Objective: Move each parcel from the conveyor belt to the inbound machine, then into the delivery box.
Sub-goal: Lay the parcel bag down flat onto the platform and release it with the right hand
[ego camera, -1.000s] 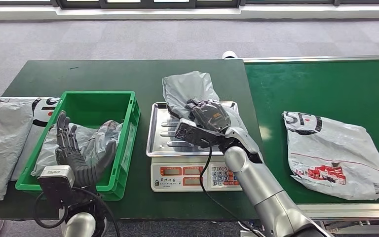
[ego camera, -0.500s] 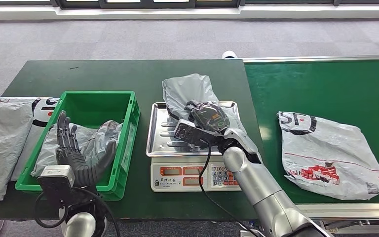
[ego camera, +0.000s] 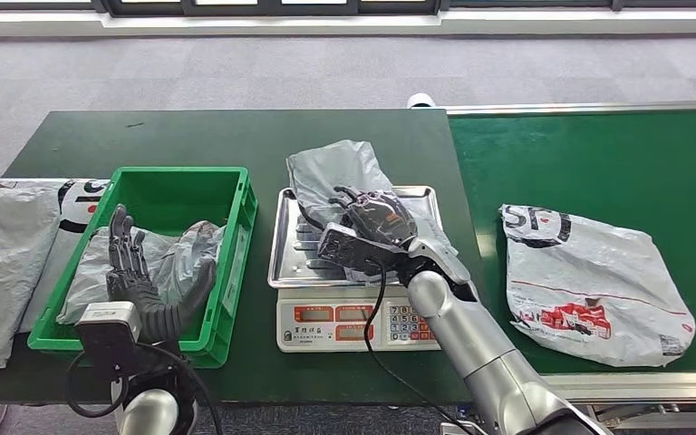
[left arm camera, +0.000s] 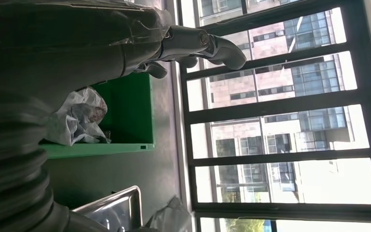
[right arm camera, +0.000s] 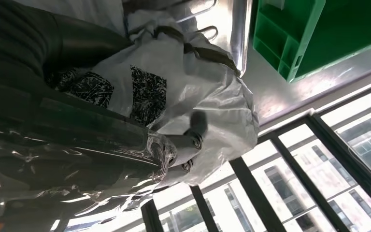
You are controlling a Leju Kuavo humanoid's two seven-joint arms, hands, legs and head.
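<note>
Nearest, at seven o'clock, the left hand (ego camera: 139, 276) hovers over the green delivery box (ego camera: 234, 237) with fingers spread, holding nothing (a crumpled grey parcel (ego camera: 178, 263) lies inside the box). At centre, the right hand (ego camera: 369, 228) grips a grey plastic parcel (ego camera: 335, 174) on the steel tray of the weighing scale (ego camera: 355, 322). At three o'clock, a white printed parcel (ego camera: 589, 281) lies on the green conveyor belt (ego camera: 598, 163). At nine o'clock, more bagged parcels (ego camera: 4, 263) rest on the table.

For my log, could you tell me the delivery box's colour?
Green, clearest in the head view.
</note>
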